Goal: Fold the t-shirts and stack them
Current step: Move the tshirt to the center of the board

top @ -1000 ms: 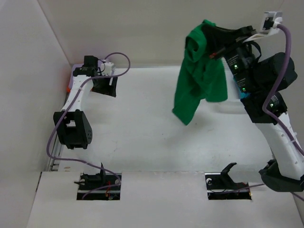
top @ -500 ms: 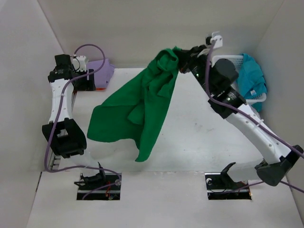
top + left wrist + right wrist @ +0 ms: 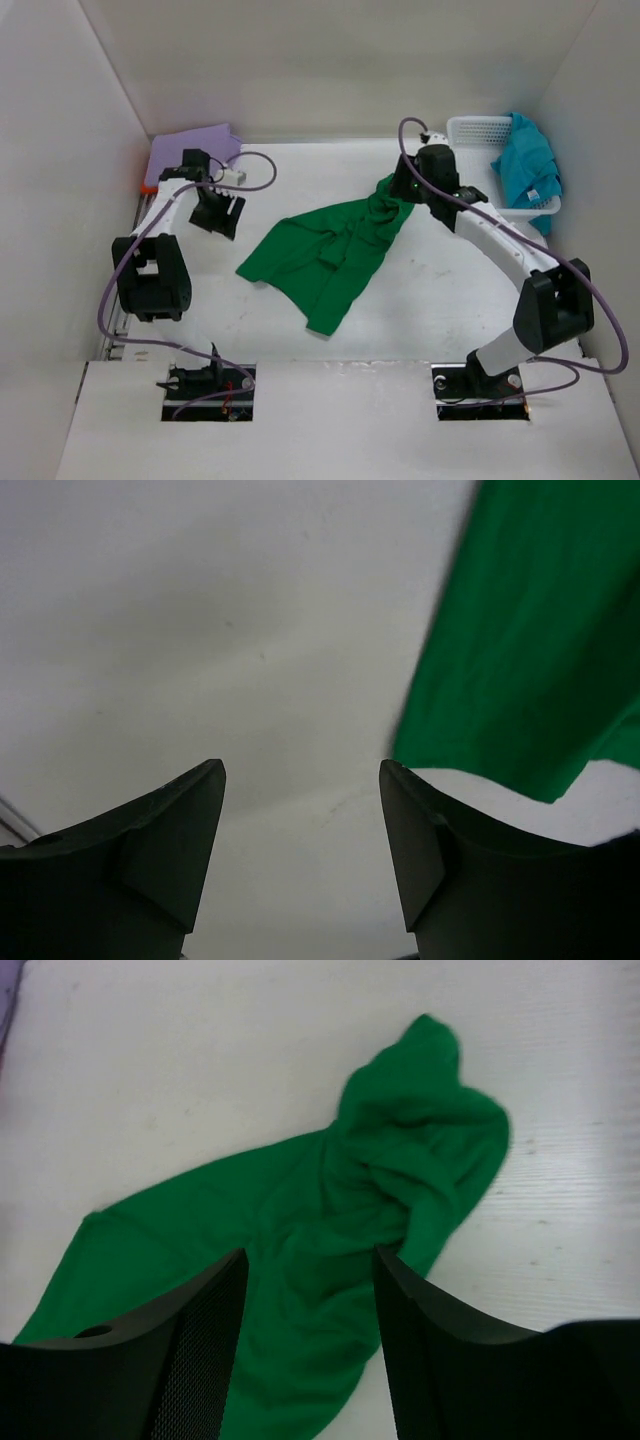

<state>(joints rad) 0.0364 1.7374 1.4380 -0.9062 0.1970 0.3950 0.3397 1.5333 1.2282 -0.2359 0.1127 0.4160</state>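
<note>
Green t-shirt (image 3: 330,250): crumpled, spread on tabletop (image 3: 440,290).
Left jaws: apart, empty.
Right jaws: apart, empty, above shirt.

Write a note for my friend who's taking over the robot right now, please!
Left gripper: open, empty, over bare table.
Right gripper: open, above the green t-shirt, at its bunched end.
Green one: crumpled mid-table, unfolded.
Lavender t-shirt: back left corner, looks folded; orange edge beside it.
Teal t-shirt: draped on the white basket.
Left to do: fold green and teal, stack.
</note>
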